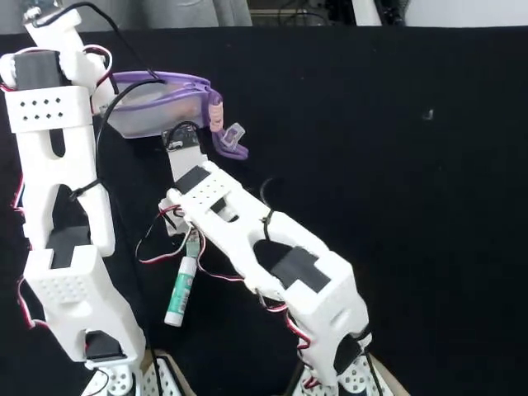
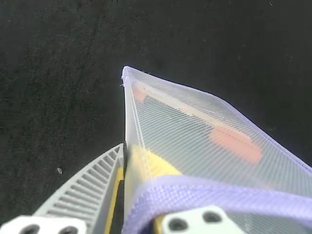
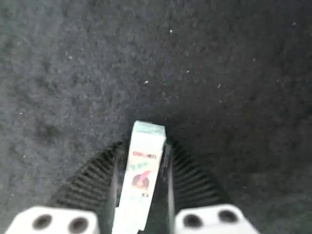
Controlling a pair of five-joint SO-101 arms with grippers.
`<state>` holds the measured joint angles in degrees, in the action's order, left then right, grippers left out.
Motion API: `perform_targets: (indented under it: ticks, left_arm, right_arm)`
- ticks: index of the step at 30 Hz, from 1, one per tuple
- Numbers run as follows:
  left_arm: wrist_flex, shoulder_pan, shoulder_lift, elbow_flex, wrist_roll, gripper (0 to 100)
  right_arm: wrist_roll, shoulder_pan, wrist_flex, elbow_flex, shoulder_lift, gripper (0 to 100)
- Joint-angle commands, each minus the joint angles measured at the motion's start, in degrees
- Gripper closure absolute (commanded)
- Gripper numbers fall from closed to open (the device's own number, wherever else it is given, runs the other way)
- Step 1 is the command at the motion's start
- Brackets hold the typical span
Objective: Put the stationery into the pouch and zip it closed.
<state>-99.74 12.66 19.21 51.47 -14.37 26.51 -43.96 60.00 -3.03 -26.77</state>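
Pinching a white-and-green block (image 3: 141,175) between its fingers, the right gripper (image 3: 145,146) is seen clamped tight over the black table (image 1: 396,206). The left gripper (image 2: 126,158) is closed on the edge of the clear, purple-trimmed pouch (image 2: 195,131), which is held up at the table's far left corner. Orange and yellow items (image 2: 234,144) can be made out inside it.

The pouch (image 2: 195,136) is clear with fine white stripes and a purple zip band; orange and yellow shapes show through it. The glue stick (image 3: 141,170) is white and green. The table (image 1: 412,206) is black.
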Motion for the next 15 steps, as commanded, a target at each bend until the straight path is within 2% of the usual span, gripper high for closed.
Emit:
perform_targets:
  ticks: [1,6,15]
  left_arm:
    - [1.05,0.92,-1.05,0.22,-0.18,97]
    - [1.05,0.92,-1.05,0.22,-0.18,97]
    - [0.97,0.92,-1.05,0.22,-0.18,97]
  right_arm:
    - [-0.18,-0.97,0.79,2.07,1.89,98.7]
    - [-0.26,0.97,5.19,1.98,9.19,98.7]
    - [-0.26,12.04,9.41,-0.48,27.03,98.7]
